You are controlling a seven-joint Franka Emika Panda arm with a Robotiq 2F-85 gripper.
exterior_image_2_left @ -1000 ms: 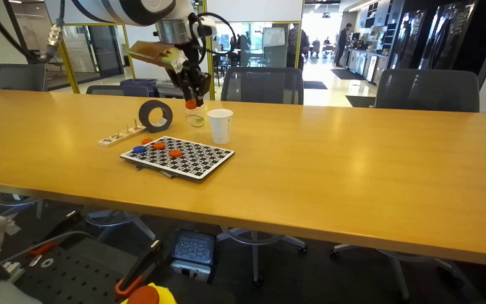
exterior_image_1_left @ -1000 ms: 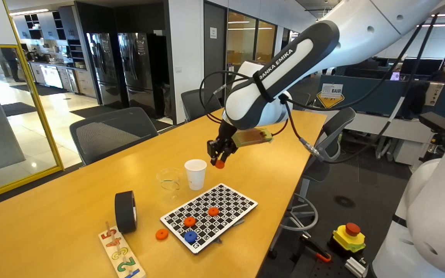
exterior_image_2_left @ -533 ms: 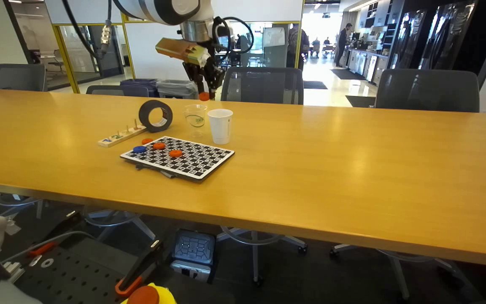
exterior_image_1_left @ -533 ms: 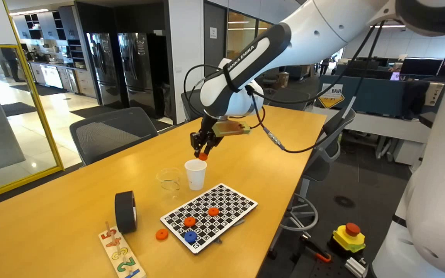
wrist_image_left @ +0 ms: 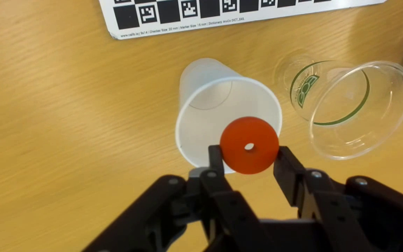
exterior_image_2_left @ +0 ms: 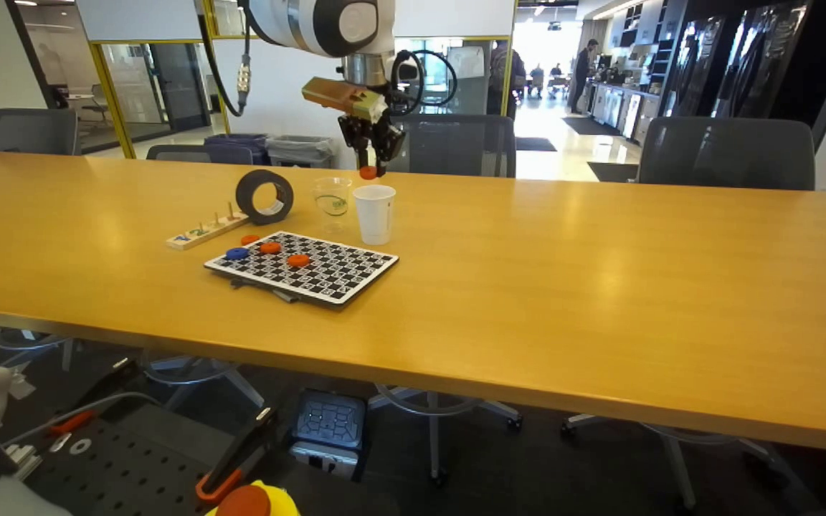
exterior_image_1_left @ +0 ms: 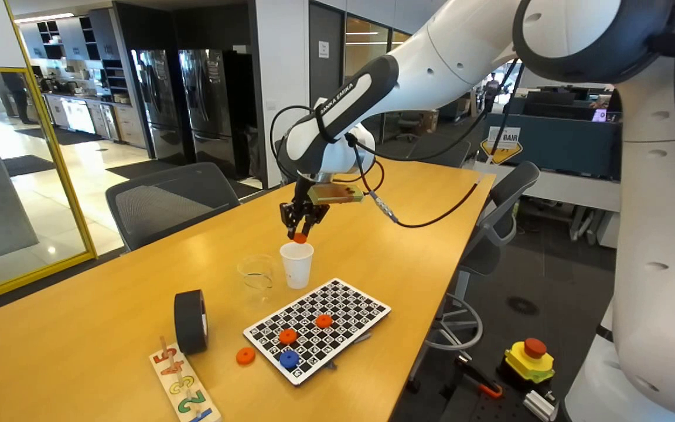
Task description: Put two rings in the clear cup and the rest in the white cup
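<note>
My gripper (wrist_image_left: 247, 150) is shut on a red-orange ring (wrist_image_left: 249, 127), held flat between the fingertips. Gripper (exterior_image_1_left: 299, 233) and held ring (exterior_image_2_left: 368, 173) also show in the exterior views, above and slightly behind the white cup. The white cup (wrist_image_left: 205, 115) stands upright; in the wrist view the ring overlaps its near rim. No ring shows in its visible inside. The clear cup (wrist_image_left: 338, 105) stands upright beside it, also in both exterior views (exterior_image_1_left: 256, 281) (exterior_image_2_left: 333, 204); no ring shows in it. Two red-orange rings (exterior_image_1_left: 324, 321) (exterior_image_1_left: 287, 336) lie on the checkered board, one (exterior_image_1_left: 245, 356) on the table.
The checkered board (exterior_image_1_left: 349, 305) lies in front of the cups, with a blue ring (exterior_image_1_left: 289, 359) on it. A thick black roll (exterior_image_1_left: 190, 322) stands on edge beside the clear cup. A wooden peg board with numbers (exterior_image_1_left: 182, 384) lies near the roll.
The gripper, carrying the ring, has moved left in an exterior view and right in the opposite picture, and is now over the white cup's far side. Cups and other rings have not moved.
</note>
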